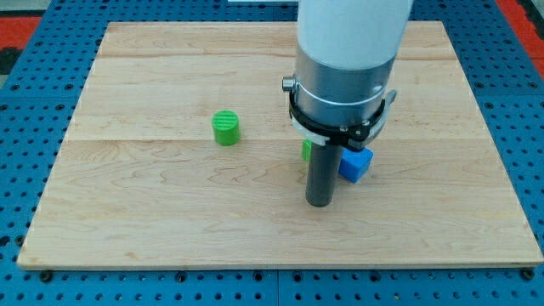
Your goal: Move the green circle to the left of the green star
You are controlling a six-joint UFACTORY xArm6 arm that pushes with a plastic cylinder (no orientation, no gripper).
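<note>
you have no jaws to open, just my tip (320, 202) holding nothing, down on the table (153, 221) beside a green sliver (305, 150), likely the star, and the blue block (356, 164), while the green circle (226, 128) sits apart, already on its left.

We see a bright green circle (226, 127) with faint ridged banding on its side, off to the view's left of our tip (320, 202). The rod above the tip is dark grey, almost black. A sliver of the same bright green, the star (305, 151), shows just behind the rod. A blue block (357, 164) sits just right of the rod. The board (170, 212) is pale wood with fine grain and plank seams; the surround (25, 280) is blue, dotted with holes.
</note>
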